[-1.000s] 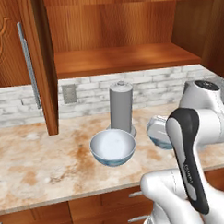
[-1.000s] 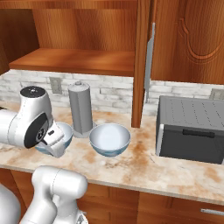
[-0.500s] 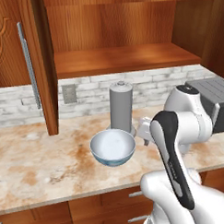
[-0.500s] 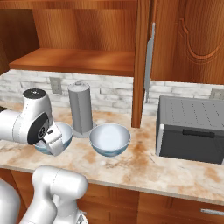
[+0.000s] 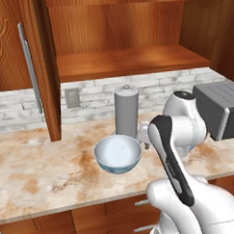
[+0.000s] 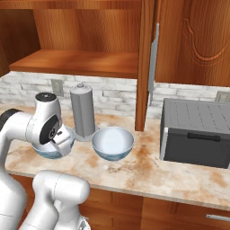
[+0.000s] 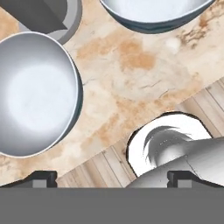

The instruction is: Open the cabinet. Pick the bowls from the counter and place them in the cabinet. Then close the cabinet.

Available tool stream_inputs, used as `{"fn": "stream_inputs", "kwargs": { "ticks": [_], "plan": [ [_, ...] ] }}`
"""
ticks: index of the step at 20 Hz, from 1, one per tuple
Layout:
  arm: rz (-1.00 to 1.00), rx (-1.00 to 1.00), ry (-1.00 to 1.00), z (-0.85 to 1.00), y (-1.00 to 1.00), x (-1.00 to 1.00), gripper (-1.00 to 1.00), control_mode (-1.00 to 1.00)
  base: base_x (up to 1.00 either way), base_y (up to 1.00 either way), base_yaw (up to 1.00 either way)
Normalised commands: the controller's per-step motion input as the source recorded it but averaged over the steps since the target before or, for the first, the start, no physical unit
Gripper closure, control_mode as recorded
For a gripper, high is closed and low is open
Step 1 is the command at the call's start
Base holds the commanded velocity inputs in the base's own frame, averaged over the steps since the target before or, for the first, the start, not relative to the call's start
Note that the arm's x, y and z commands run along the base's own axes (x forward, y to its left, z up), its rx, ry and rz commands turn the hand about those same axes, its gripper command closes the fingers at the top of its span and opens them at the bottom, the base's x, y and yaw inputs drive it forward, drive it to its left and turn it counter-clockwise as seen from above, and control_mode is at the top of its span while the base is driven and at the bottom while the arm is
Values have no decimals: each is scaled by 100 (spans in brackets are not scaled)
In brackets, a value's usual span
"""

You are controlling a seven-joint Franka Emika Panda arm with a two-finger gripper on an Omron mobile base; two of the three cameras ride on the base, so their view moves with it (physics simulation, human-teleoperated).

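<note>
Cabinet [image 5: 126, 60] doors swung open: left door [image 5: 20, 70] with long silver handle [image 5: 30, 67] running vertical, wooden shelf [image 5: 131, 63] lying horizontal, bare. Below, white brick backsplash [image 5: 89, 93] with outlet [image 5: 72, 97]. Counter [image 5: 49, 175], beige stone mottled orange-brown, long axis left-right. Near bowl [image 5: 118, 153] upright, mouth up, just in front of grey cylinder [image 5: 126, 111]. Second bowl [image 6: 53, 146] upright on counter beside cylinder, partly behind arm. Gripper [image 7: 112, 177] above counter edge beside that bowl, jaws spread wide, holding nothing. Dark toaster oven [image 6: 195, 132] at right end.
</note>
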Motion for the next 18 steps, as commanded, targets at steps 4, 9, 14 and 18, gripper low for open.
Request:
{"fn": "stream_inputs", "kwargs": {
  "ticks": [4,9,14,18],
  "plan": [
    [0,0,3,-28,11,28,-100,-100,0,0,0],
    [0,0,1,-32,9,25,-100,-100,0,0,0],
    [0,0,0,-36,5,20,-100,-100,0,0,0],
    [0,0,0,-35,11,26,-100,-100,0,0,0]
  ]
}}
